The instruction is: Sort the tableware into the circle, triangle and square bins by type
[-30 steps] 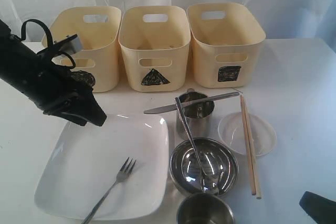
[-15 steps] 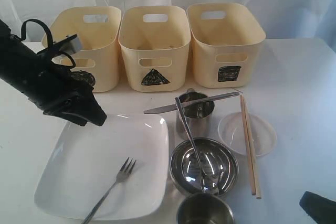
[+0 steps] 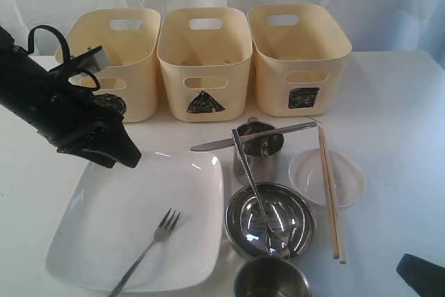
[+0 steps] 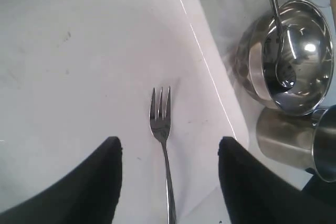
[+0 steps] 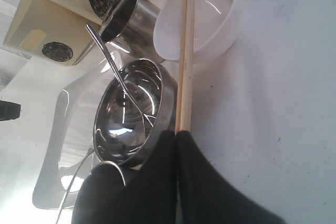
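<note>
The left gripper (image 3: 126, 155) is hovering over the far left corner of the plate (image 3: 104, 220), and its jaws are standing wide apart, gripping nothing. From the left wrist camera, the gripper (image 4: 168, 148) is looking down on the fork (image 4: 160, 116), which is lying between the two dark fingers (image 4: 113, 153) and below them. That fork (image 3: 149, 245) is resting on the near half of the plate, tines pointing toward the bins.

The right gripper (image 3: 421, 273) is hovering above the near right corner of the table (image 3: 396, 123), jaws clenched together on nothing. In its own camera, the gripper (image 5: 175, 136) is waiting just beside the near ends of the chopsticks (image 5: 185, 51).

To the right of the plate, the bowl (image 3: 240, 224) is holding the scoop of the spoon (image 3: 254, 186), whose handle is leaning back over the back cup (image 3: 261, 161). The knife (image 3: 250, 137) is lying across that cup's rim. The front cup (image 3: 271, 283) is standing just in front of the bowl. The chopsticks (image 3: 330, 193) are lying across the clear dish (image 3: 348, 179).

At the back, the circle bin (image 3: 118, 53), triangle bin (image 3: 205, 60) and square bin (image 3: 299, 53) are standing in a row.
</note>
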